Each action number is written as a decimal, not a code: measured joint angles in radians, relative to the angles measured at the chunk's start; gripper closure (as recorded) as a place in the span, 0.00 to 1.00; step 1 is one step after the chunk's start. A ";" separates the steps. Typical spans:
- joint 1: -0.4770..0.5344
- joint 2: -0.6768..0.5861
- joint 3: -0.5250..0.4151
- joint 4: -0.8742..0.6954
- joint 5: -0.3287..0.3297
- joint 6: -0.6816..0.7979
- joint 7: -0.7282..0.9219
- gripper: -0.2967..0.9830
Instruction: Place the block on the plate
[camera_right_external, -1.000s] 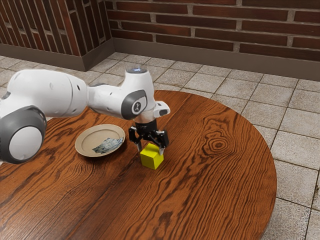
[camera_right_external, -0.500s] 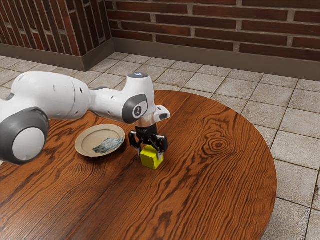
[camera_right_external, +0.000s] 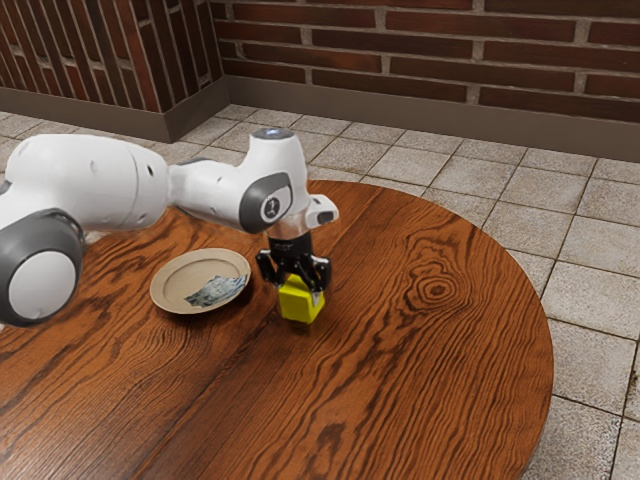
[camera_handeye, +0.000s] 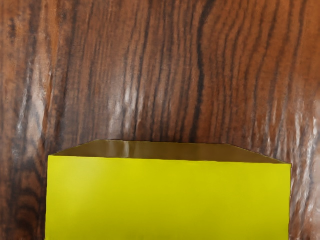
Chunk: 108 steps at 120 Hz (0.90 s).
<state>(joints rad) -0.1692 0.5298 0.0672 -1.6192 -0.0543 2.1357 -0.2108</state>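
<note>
- Exterior view: the claw (camera_right_external: 300, 291) is closed in on the block (camera_right_external: 300, 302), gripping it just above the surface (camera_right_external: 430, 380), well in from the rounded edge at that view's right.
- Grasping looks done, lifting barely begun; the plate (camera_right_external: 193, 273), beside them toward that view's left, awaits the block, so carrying, lowering and letting go remain.
- One fingertip is partly hidden behind the block; the wrist view cuts the block off, and its exact clearance is hard to judge.

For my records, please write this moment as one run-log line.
pincer: shut on yellow block | yellow block: slightly above wooden table | plate: block not on it yet
</note>
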 joint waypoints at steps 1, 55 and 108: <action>0.000 -0.006 0.001 -0.001 0.003 0.000 0.000 0.48; 0.153 -0.248 0.057 -0.159 0.097 -0.073 -0.006 0.47; 0.247 -0.105 0.043 -0.083 0.059 -0.013 0.051 0.37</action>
<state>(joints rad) 0.0779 0.4251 0.1105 -1.7019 0.0047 2.1227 -0.1597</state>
